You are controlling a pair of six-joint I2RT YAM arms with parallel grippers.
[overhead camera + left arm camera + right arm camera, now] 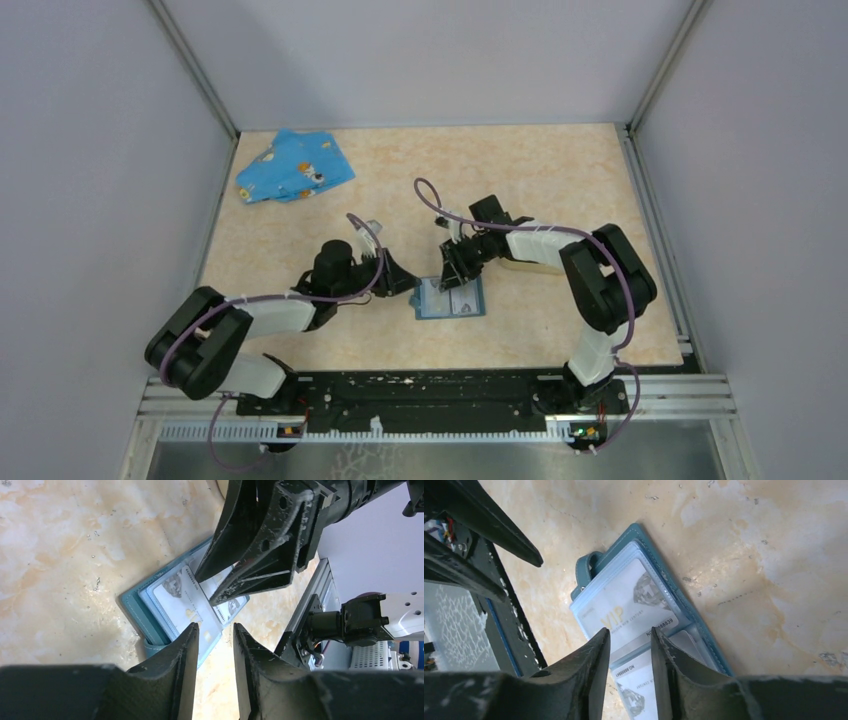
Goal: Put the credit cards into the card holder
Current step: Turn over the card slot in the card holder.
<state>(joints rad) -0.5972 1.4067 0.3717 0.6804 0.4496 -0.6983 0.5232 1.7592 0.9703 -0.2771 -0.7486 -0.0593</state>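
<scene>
While the blue case [450, 297] lay open low in the centre of the top view, long side left to right, its cards [624, 600] ran lower left to upper right in the right wrist view. Your left gripper [215, 627] and right gripper [630, 632] stood slightly parted, empty. By my judgement the step wanted one pinning the case, the other pinching a card's edge.

both arms are built alike: the left arm [275, 315] at the lower left of the overhead view and the right arm [535, 245] at its right have bulky black joint housings alternating with smooth white links. a thin purple cable [417, 190] loops loosely along each. the left gripper [215, 630] and right gripper [630, 632] have matte black tapering fingers, their rough edges scuffed whitish.
</scene>
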